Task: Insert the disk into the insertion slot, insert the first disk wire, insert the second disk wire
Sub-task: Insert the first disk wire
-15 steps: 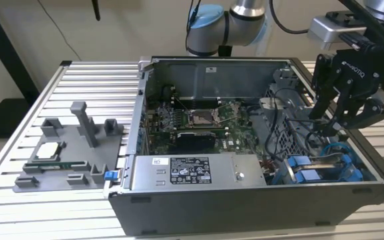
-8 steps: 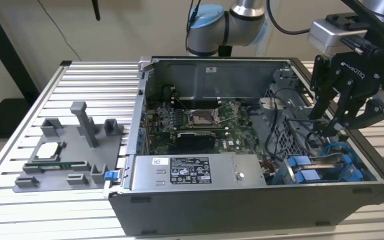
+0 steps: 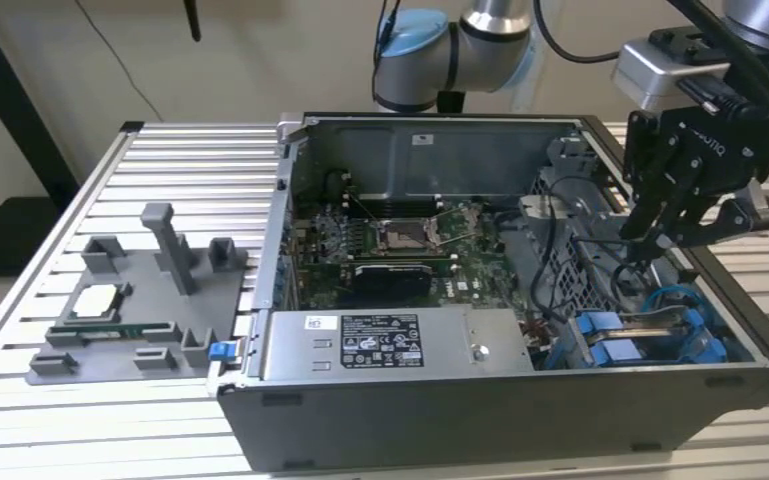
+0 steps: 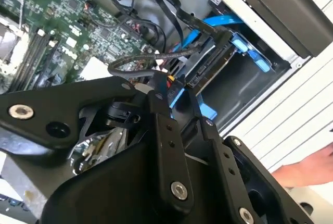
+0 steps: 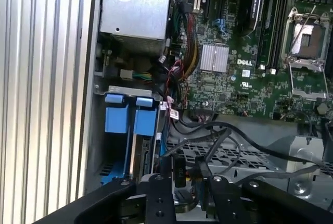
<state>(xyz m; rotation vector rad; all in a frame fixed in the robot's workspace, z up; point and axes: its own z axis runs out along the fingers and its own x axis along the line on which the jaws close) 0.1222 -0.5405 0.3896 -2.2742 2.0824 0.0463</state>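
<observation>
Already the disk (image 5: pixel 130 121) sits in the insertion slot (image 5: pixel 98 146), end effector (image 3: pixel 647 236) nearby

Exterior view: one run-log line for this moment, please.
disk: sitting in insertion slot | gripper: low over case, near slot, by black wires | wire connection: cannot tell

Maker's logo (image 5: pixel 245 62) on the motherboard (image 5: pixel 223 89); power supply label (image 3: pixel 379 341) print illegible.
</observation>
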